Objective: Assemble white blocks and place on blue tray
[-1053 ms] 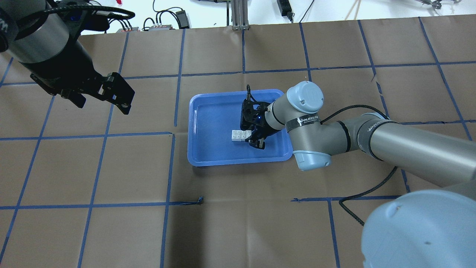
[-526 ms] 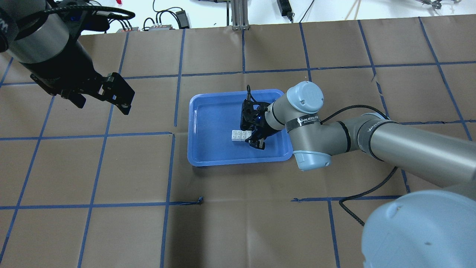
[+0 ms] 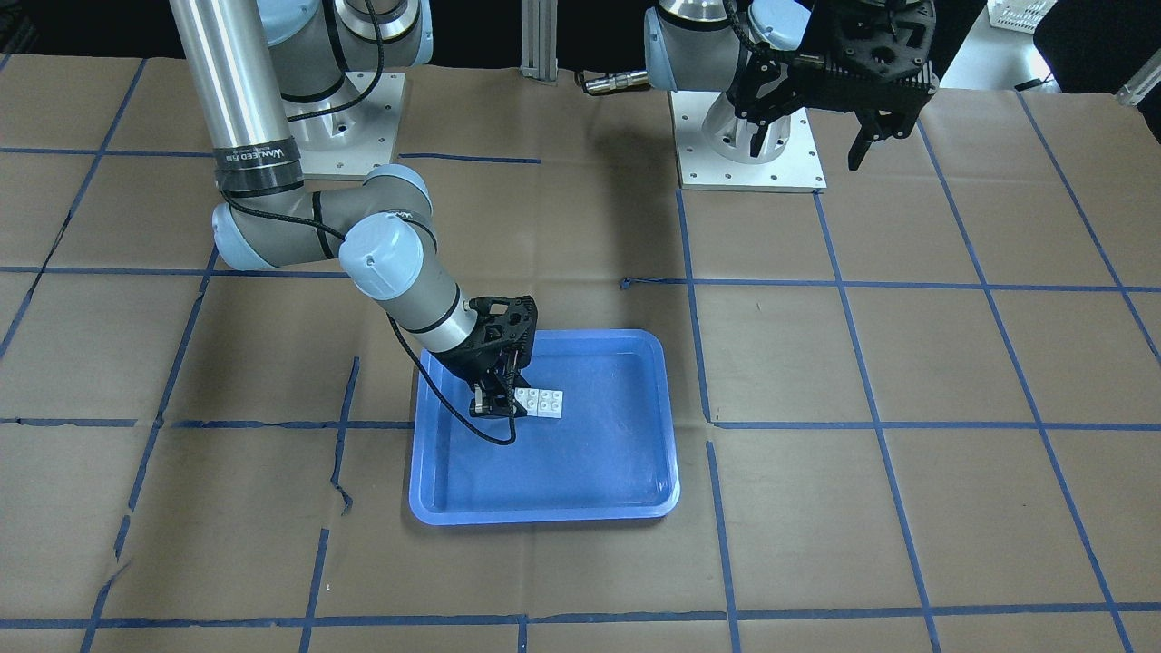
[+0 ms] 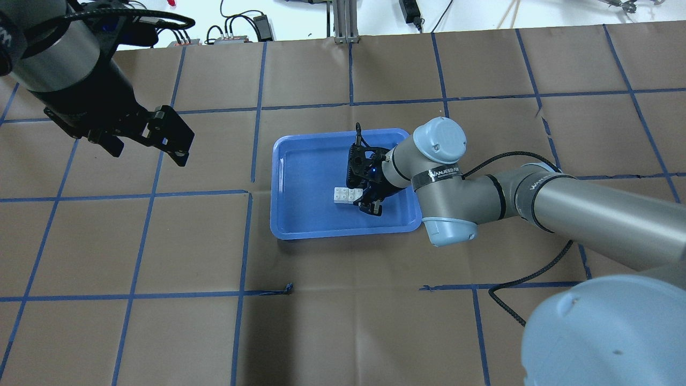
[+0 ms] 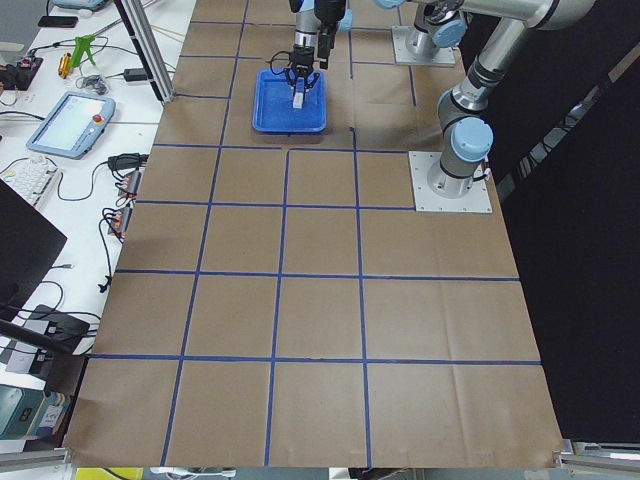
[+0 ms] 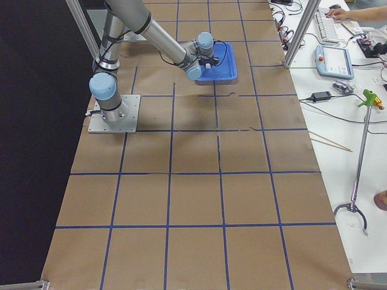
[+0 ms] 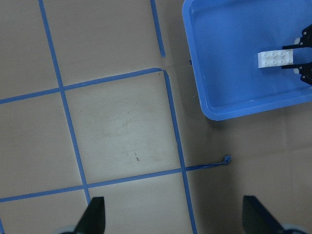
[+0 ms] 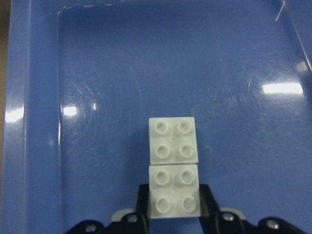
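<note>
The two white blocks (image 4: 344,195) sit joined end to end, studs up, on the floor of the blue tray (image 4: 305,177). My right gripper (image 4: 358,198) is low inside the tray and shut on the block nearer to it. In the right wrist view the fingers (image 8: 141,200) press both sides of the near block of the white blocks (image 8: 173,165). The front view shows the same hold of the right gripper (image 3: 503,404) on the white blocks (image 3: 539,403). My left gripper (image 4: 171,142) hangs open and empty high above the table, left of the tray.
The table is covered in brown paper (image 4: 375,321) with blue tape lines. The blue tray (image 3: 562,462) lies at the middle. A loose curl of tape (image 4: 288,288) lies in front of it. Cables and power bricks (image 4: 241,27) lie along the far edge.
</note>
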`<state>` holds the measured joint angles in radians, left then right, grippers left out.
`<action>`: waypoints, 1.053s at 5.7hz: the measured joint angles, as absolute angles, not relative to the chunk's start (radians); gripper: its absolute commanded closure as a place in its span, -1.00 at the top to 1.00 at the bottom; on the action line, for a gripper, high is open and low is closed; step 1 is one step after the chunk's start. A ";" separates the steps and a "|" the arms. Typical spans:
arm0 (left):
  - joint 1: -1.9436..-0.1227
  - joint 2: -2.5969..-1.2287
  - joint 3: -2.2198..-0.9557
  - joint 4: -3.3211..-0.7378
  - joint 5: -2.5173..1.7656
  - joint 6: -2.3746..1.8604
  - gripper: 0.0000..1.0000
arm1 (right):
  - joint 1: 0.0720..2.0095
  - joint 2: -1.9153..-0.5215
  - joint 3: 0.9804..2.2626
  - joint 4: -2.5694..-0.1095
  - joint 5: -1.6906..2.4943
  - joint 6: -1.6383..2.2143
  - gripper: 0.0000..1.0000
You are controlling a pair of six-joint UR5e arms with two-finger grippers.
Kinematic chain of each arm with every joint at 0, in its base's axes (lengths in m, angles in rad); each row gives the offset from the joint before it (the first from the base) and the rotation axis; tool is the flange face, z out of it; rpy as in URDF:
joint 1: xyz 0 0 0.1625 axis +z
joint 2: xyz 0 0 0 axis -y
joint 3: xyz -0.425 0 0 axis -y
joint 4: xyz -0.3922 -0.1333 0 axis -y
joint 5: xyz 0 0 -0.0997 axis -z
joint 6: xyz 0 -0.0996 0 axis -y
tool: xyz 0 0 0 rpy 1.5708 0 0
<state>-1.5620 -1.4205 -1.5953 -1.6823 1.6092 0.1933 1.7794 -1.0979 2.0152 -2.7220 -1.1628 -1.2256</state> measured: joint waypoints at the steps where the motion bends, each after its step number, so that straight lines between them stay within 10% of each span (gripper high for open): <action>1: -1.563 -1.420 -1.595 -1.683 1.609 0.193 0.99 | 1.779 -1.098 2.015 -2.724 -1.163 -1.226 0.03; 6: -1.563 -1.418 -1.598 -1.687 1.609 0.193 0.99 | 1.779 -1.097 2.014 -2.723 -1.159 -1.225 1.00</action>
